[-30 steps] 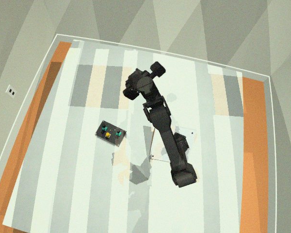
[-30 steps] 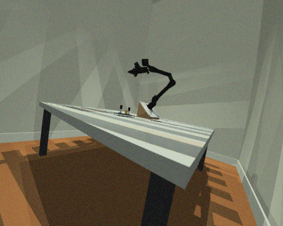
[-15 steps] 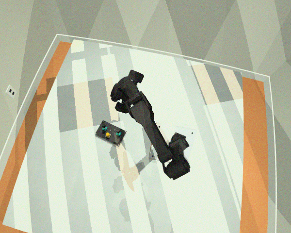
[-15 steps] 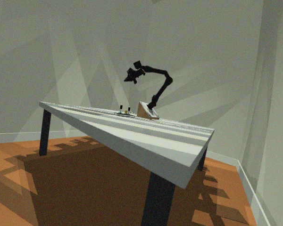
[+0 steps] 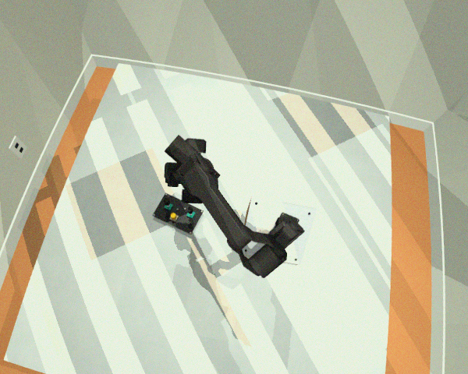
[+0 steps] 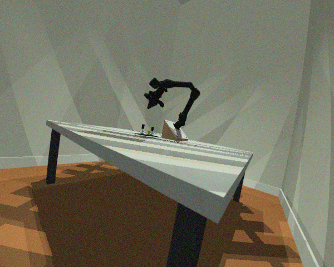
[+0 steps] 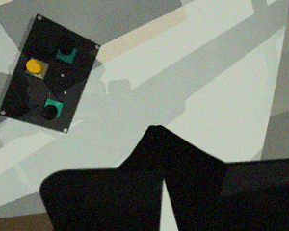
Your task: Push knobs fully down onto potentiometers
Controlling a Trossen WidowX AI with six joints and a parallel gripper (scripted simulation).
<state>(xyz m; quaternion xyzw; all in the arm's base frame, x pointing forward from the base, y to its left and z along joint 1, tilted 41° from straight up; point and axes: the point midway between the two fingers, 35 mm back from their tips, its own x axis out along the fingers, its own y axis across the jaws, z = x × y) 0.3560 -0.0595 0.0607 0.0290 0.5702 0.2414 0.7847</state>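
Observation:
The dark circuit board [image 5: 160, 213] [image 7: 80, 77] stands low on the table, beside the arm. Its first black knob [image 5: 167, 200] [image 7: 66, 45] and second black knob [image 5: 189, 209] [image 7: 50, 112] sit over teal potentiometers. In the exterior view one knob [image 6: 143, 126] stands high with a bit of shaft showing below, and the other knob [image 6: 152, 128] is also raised. My gripper [image 7: 154, 131] [image 6: 148, 107] is shut and empty, its tip pointing down well above the table. In the top view the arm hides its fingertips.
A yellow round part [image 5: 173, 215] [image 6: 148, 132] [image 7: 34, 65] sits on the board between the two knobs and to one side. A wedge-shaped mount [image 6: 167, 133] stands under the arm's base. The arm arches over the table [image 5: 327, 301] beside the board and casts shadows.

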